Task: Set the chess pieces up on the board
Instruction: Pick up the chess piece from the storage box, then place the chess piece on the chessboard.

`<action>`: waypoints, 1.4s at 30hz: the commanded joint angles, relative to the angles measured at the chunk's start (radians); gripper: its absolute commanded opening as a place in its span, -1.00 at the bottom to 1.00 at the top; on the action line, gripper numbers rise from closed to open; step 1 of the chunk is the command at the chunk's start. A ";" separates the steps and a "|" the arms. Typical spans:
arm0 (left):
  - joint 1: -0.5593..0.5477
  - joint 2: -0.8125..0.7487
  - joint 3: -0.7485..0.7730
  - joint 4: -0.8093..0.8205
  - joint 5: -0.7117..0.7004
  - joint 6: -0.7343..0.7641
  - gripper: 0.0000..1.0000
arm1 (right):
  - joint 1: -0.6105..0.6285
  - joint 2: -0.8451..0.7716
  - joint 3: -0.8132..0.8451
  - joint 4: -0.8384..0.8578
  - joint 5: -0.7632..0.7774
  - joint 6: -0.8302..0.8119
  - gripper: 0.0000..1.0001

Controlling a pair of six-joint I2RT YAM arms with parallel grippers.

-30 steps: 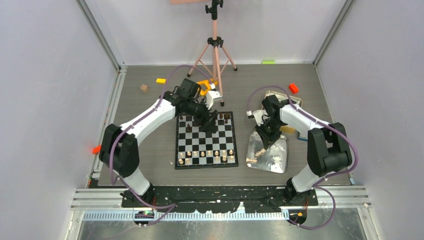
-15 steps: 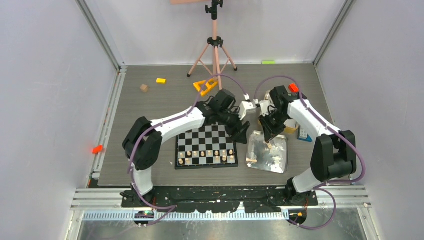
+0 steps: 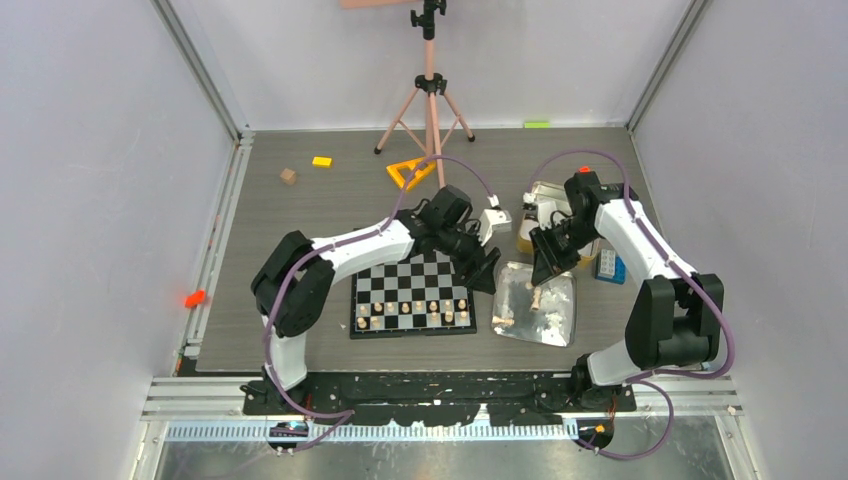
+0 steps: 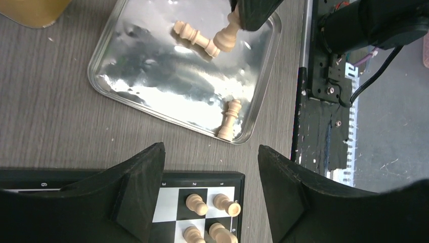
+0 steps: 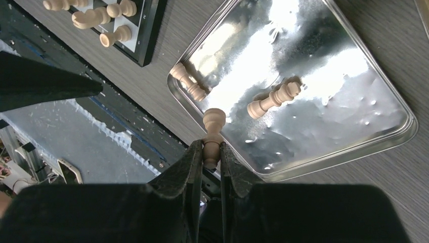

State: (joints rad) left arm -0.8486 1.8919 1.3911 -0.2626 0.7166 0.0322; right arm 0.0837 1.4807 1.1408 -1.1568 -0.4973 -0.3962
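The board [image 3: 400, 285] lies mid-table with two rows of light tan chess pieces [image 3: 415, 312] along its near side. My left gripper [image 3: 487, 270] hangs open and empty over the board's right edge; in its wrist view [image 4: 212, 167] the board corner [image 4: 202, 177] and several light pieces [image 4: 195, 203] sit between the jaws. My right gripper [image 3: 541, 275] is shut on a light piece [image 5: 213, 132] above the silver tray [image 3: 560, 335]. Two more light pieces [image 5: 273, 99] [image 5: 184, 81] lie on their sides in the tray [image 5: 344, 91]. No dark pieces show.
A gold-rimmed tin [image 3: 527, 232] and a blue block [image 3: 607, 265] sit behind the tray. A pink tripod [image 3: 430, 100] stands at the back with a yellow triangle block [image 3: 410, 172] beside it. A yellow block [image 3: 321, 161] and a wooden cube [image 3: 288, 176] lie back left.
My left arm swung from the board's far side to its right edge, beside the tray. My right gripper rose from the tray holding a light piece.
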 commanded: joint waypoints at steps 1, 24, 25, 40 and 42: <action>0.002 -0.065 -0.021 -0.006 0.011 0.073 0.40 | -0.008 -0.043 0.034 -0.044 -0.050 -0.047 -0.99; 0.375 -0.390 -0.095 -0.574 -0.327 0.360 0.46 | 0.406 0.146 0.358 -0.063 0.154 -0.055 -0.97; 0.404 -0.405 -0.105 -0.577 -0.325 0.363 0.46 | 0.422 0.178 0.401 -0.076 0.162 -0.056 -0.97; 0.821 -0.481 -0.165 -0.577 -0.307 0.303 0.51 | 0.773 0.521 0.829 -0.187 0.254 -0.073 -0.96; 0.885 -0.478 -0.164 -0.575 -0.299 0.288 0.52 | 0.812 0.553 0.863 -0.204 0.268 -0.076 -0.96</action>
State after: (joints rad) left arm -0.0563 1.4506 1.2266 -0.8429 0.3935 0.3561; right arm 0.8288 1.9850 1.9129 -1.2942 -0.2646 -0.4545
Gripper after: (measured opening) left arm 0.755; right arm 0.213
